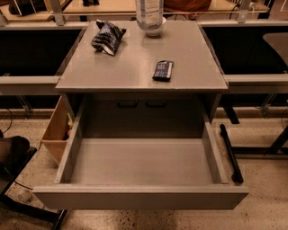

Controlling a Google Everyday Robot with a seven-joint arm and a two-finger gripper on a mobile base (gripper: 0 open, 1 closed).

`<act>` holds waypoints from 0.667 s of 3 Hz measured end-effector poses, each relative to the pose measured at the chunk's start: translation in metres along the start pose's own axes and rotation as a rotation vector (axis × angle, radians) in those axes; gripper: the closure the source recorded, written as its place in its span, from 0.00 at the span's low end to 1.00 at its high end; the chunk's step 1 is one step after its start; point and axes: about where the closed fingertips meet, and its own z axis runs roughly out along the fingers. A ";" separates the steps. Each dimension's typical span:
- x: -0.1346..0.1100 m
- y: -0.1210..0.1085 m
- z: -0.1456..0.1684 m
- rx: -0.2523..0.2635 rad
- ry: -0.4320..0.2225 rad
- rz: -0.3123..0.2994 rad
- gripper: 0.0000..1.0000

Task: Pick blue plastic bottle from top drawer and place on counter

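Observation:
The lower part of the blue plastic bottle [149, 13], clear with a pale label, shows at the top edge of the camera view, over the far part of the counter [135, 67]. Its cap and top are cut off by the frame edge. It does not touch the counter. It hangs in front of a white bowl [155, 32]. The top drawer [139, 197] is pulled fully open and nothing lies in it. The gripper is out of view.
A dark crumpled snack bag [108, 37] lies at the counter's far left, and a small dark packet [163, 70] lies right of its middle. A wooden box [56, 130] hangs left of the cabinet. A black bar [230, 152] runs along the drawer's right side. Grey tables flank both sides.

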 end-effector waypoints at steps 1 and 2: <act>-0.004 -0.047 0.004 0.099 -0.030 0.036 1.00; 0.001 -0.130 -0.001 0.301 -0.044 0.054 1.00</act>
